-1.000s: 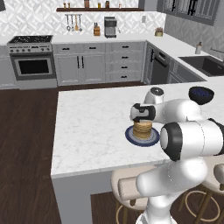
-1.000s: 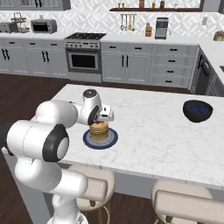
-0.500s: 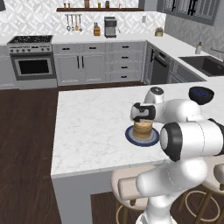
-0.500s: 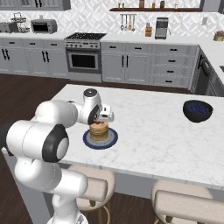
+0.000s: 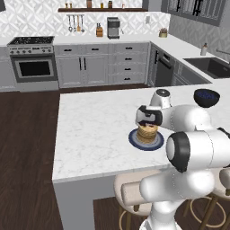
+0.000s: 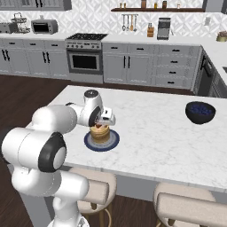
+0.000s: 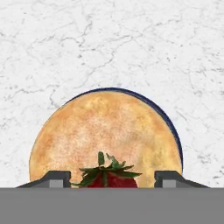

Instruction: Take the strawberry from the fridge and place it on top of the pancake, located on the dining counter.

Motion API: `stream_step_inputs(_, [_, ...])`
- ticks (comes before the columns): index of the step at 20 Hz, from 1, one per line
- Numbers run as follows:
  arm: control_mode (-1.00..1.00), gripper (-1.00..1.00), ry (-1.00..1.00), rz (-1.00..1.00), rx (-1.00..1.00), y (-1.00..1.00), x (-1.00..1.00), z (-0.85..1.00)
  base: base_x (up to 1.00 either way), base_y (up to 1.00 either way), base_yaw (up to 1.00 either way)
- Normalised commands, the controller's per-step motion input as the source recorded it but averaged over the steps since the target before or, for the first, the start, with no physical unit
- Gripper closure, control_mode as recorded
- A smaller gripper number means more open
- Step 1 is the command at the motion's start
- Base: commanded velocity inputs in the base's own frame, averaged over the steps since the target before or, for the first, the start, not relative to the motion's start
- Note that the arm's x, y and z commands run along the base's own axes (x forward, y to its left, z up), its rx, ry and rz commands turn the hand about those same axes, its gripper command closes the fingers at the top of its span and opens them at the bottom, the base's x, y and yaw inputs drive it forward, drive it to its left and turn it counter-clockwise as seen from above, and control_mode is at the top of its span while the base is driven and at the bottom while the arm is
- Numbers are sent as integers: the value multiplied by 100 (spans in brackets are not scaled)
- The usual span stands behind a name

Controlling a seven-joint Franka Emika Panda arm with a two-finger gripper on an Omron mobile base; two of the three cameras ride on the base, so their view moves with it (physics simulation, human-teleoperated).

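In the hand view, the gripper [image 7: 113, 179] is pointing straight down over the pancake [image 7: 105, 138], its two finger tips [image 7: 57, 178] standing spread apart with visible gaps on either side of the strawberry [image 7: 108, 176]; the red fruit, green leaves upward, is sitting between them on the near part of the stack's top, apparently no longer pinched, so the robot is judged to be releasing it; the spread is wide enough that lifting away should not drag the fruit, though the berry lies off the centre and could roll toward the rim. Beneath the stack, the dark blue plate [image 7: 171, 127] is peeking out along one side, resting on the white marble of the dining counter [image 7: 109, 43].

In the base views the gripper [image 5: 144, 122] is hovering just over the pancake [image 5: 147, 133], which is standing on its plate [image 5: 133, 141] near the counter's front edge, within easy reach of the arm; the dining counter [image 5: 90, 130] is stretching away from there. Toward the counter's far right corner, well apart from the plate, a dark bowl [image 6: 200, 112] is sitting. Farther still, along the wall, a stove [image 6: 85, 57] is standing among grey cabinets.
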Motion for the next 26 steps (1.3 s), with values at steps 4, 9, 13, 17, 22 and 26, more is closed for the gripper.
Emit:
stream_step_inputs(4, [-100,-100,0,-1,0,0,-17,-21,0,0,0])
stream_step_inputs(9, [-100,-100,-3,0,0,0,-13,-1,0,0,0])
stream_step_inputs(13, [-100,-100,-6,0,0,0,-9,0,0,0,0])
stream_step_inputs(17, [-100,-100,-19,0,0,1,-68,27,0,0,0])
stream_step_inputs(22, [-100,-100,-29,0,0,0,-88,89,0,0,0])
stream_step_inputs(26, [-100,-100,-31,0,-1,1,-76,100,0,0,0])
